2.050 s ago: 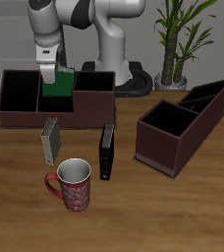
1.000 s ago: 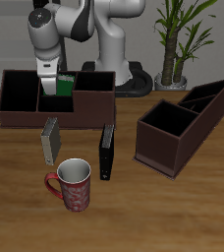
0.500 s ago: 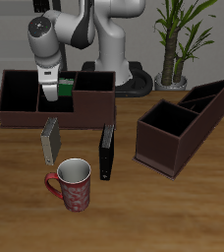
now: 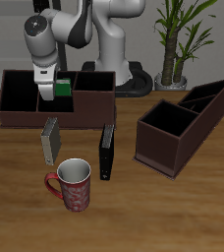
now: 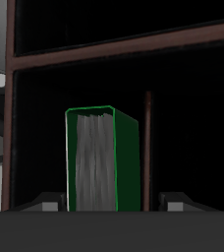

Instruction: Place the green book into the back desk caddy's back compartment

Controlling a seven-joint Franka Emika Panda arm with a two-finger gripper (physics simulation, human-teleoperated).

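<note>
The green book (image 4: 62, 89) stands upright in the small back compartment (image 4: 53, 81) of the long, low back desk caddy (image 4: 21, 116), with its top showing above the rim. My gripper (image 4: 45, 81) hangs right over it. In the wrist view the green book (image 5: 102, 162) shows its white page edges between my fingers (image 5: 47, 204). The jaws stand wide apart, with a gap between one finger and the book's cover. The dark walls of the caddy (image 5: 134, 44) surround the book.
A grey book (image 4: 51, 141) and a black book (image 4: 106, 151) lie in front of the long caddy. A red patterned mug (image 4: 71, 184) stands nearer the front edge. A slant-topped brown caddy (image 4: 178, 128) sits to the side and a potted plant (image 4: 178, 44) farther back.
The book has gone down into the caddy, so less green shows. In the last half second the book shifted slightly sideways along with my gripper.
</note>
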